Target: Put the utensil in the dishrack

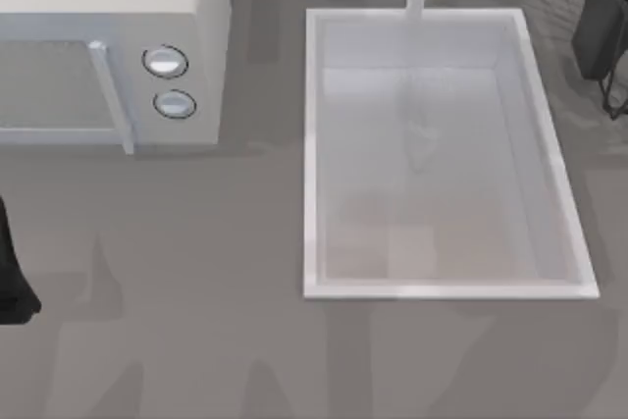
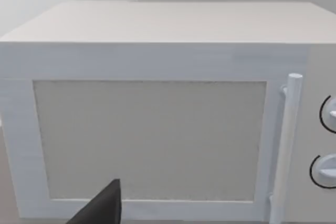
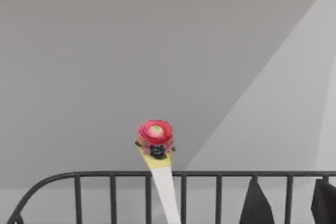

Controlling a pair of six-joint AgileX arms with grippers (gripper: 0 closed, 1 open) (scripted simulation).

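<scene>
Currently:
Utensil [image 3: 157, 153]: standing behind dishrack [image 3: 184, 182] rail (apparently inside).
Right gripper [image 3: 286, 205]: fingers apart, empty.
Remaining: retreat only, likely.

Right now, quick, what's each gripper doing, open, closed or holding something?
Left gripper: cannot be told.
Right gripper: cannot be told; utensil stands at the dishrack.

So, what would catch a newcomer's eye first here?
Probably the utensil in the right wrist view, its red head rising above the dishrack wires. Next, the big white sink at centre-right of the top view, and the microwave at its upper left.
</scene>
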